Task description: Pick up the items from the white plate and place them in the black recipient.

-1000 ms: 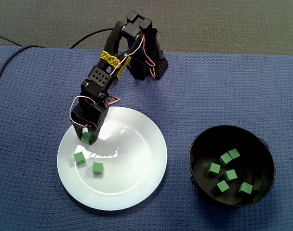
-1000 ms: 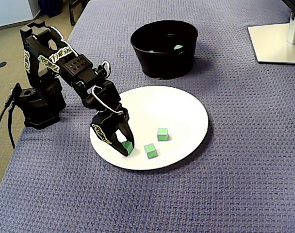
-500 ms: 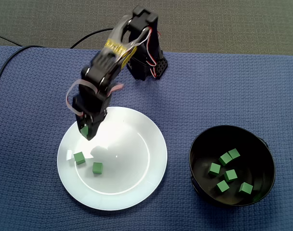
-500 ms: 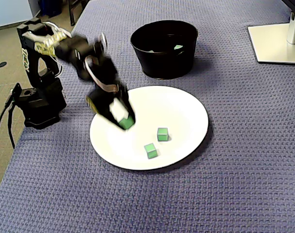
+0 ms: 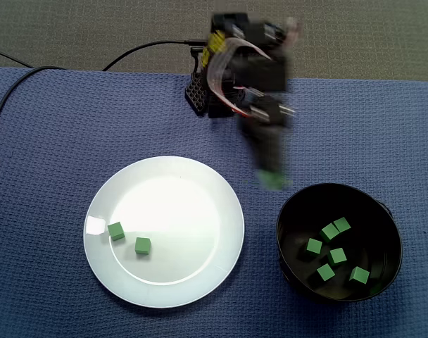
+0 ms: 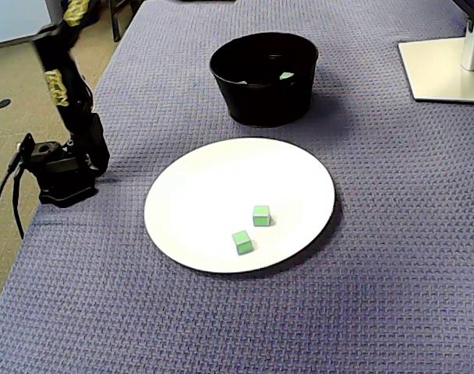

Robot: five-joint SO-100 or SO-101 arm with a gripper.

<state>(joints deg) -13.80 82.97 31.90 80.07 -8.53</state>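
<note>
Bright, even room light, soft from overhead. The white plate (image 5: 193, 232) shows a pale sheen left of centre, with hard glare at its left rim. Up and right of it the arm (image 5: 250, 77) is heavily motion-blurred, its fingers (image 5: 272, 165) a smear. The table (image 5: 45, 141) is sharp. In a fixed view, a thin shadow hugs the plate's (image 6: 221, 179) near-right rim.

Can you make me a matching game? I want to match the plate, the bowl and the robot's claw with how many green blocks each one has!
Things
1. white plate
2. black bowl
3. gripper

Blocks
A. six green cubes inside
B. one green cube, blurred, carried above the blue cloth just beside the bowl
C. two green cubes lying near one edge

Pairs: 1-C, 2-A, 3-B
</note>
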